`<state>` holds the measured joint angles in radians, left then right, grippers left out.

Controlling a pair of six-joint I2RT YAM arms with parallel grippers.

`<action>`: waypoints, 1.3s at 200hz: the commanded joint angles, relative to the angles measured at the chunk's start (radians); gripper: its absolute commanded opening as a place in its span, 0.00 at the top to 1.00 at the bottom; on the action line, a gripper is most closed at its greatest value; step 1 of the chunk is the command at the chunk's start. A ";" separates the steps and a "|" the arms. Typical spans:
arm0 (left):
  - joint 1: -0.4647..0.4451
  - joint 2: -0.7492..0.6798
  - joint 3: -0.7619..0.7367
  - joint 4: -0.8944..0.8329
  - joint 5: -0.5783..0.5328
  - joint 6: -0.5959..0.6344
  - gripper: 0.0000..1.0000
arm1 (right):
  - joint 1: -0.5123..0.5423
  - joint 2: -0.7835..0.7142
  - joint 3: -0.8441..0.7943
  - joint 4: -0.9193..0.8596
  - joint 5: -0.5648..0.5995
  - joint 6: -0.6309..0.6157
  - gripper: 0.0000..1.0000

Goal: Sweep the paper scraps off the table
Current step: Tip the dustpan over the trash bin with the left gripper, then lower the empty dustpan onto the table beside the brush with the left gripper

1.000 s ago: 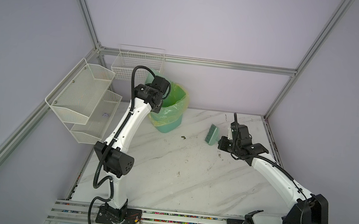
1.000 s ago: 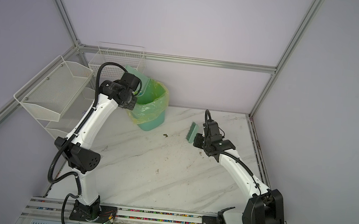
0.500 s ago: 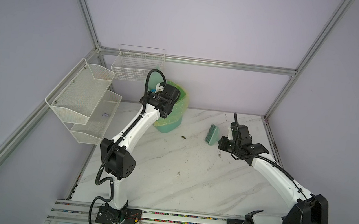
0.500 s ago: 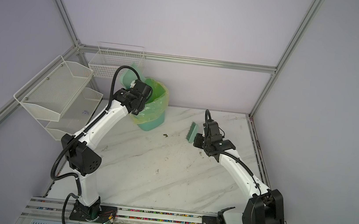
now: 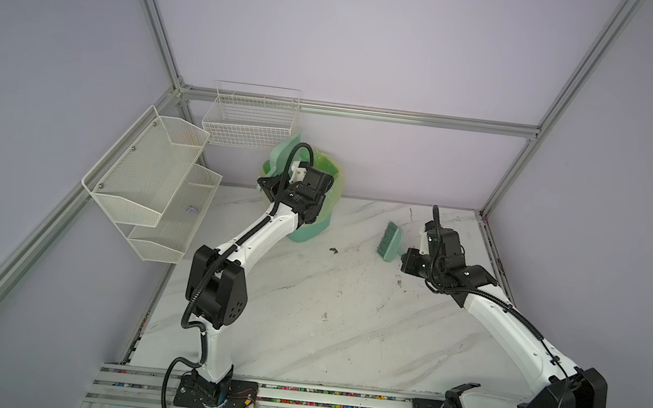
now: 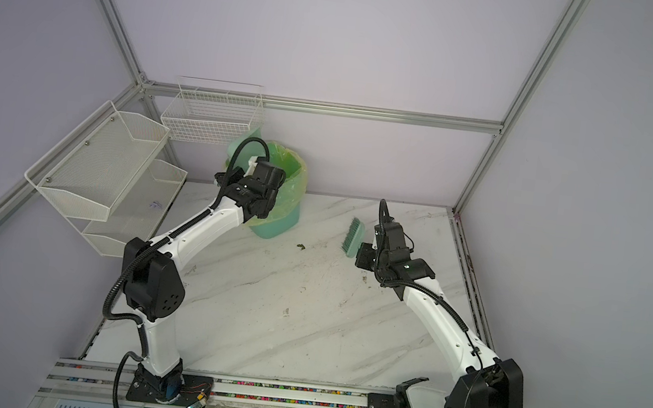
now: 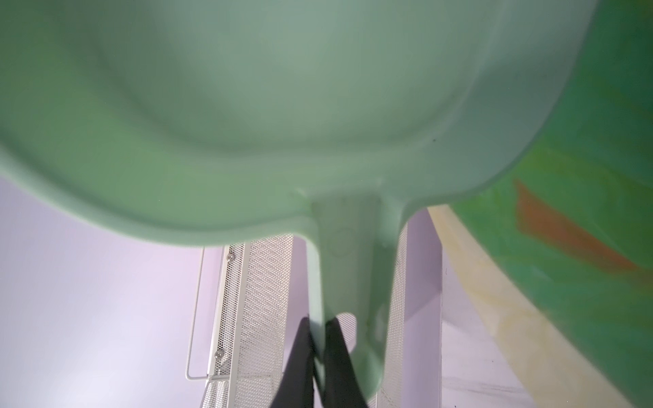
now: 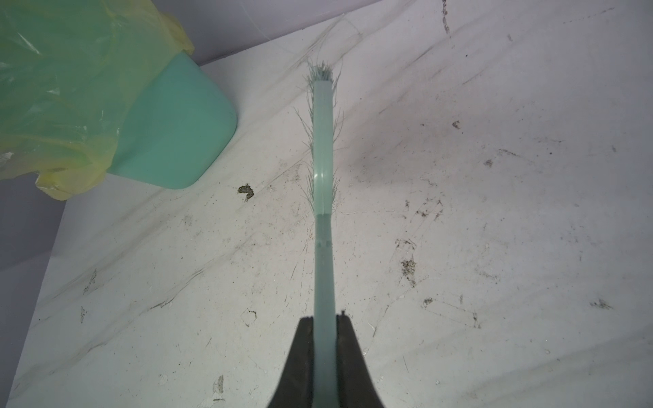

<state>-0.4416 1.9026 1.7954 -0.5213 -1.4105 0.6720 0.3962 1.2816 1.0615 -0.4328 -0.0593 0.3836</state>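
Left fingers [image 7: 298,364] are clamped tight on the dustpan [image 7: 282,106] handle, with the pan tipped over the lined bin [image 5: 311,230] at the back of the worktop [image 5: 324,318]. Right fingers [image 8: 304,356] are pinched on the brush [image 8: 323,141] handle, its long axis running away from the wrist toward the back wall. I see no paper scraps on the worktop; pan and bin contents are hidden. A dark speck [image 8: 246,190] lies between brush and bin, right arm nearer. Plenty of open room in front, back edge close.

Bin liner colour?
Translucent yellow-green liner over a teal bin; clearest in the right wrist view.
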 commanded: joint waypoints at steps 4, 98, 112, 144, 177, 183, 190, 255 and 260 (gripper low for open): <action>-0.009 -0.091 -0.046 0.171 -0.060 0.105 1.00 | -0.008 -0.030 -0.018 0.029 0.010 -0.016 1.00; -0.141 -0.120 0.017 0.167 -0.050 0.089 1.00 | -0.014 -0.056 -0.036 0.040 0.001 0.006 1.00; -0.181 -0.124 -0.004 0.164 -0.050 0.070 1.00 | -0.013 -0.057 -0.040 0.042 -0.004 0.012 1.00; -0.260 -0.109 -0.035 0.094 -0.052 -0.031 1.00 | -0.013 -0.056 -0.043 0.044 -0.007 0.024 1.00; -0.300 0.025 0.305 -0.721 0.293 -0.715 1.00 | -0.013 -0.057 -0.043 0.045 -0.011 0.041 1.00; -0.293 0.071 0.400 -0.834 0.375 -0.824 1.00 | -0.013 -0.057 -0.043 0.045 -0.010 0.043 1.00; -0.301 0.105 0.442 -0.892 0.408 -0.872 1.00 | -0.013 -0.056 -0.042 0.043 -0.010 0.047 1.00; -0.404 0.129 0.392 -0.842 0.439 -0.925 1.00 | -0.017 -0.062 -0.025 0.029 0.003 0.070 1.00; -0.404 0.128 0.402 -0.840 0.428 -0.921 1.00 | -0.017 -0.062 -0.024 0.029 0.002 0.072 1.00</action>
<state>-0.8288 2.0724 2.1456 -1.3338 -0.9726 -0.1719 0.3859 1.2423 1.0313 -0.4149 -0.0673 0.4358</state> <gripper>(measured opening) 0.049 0.108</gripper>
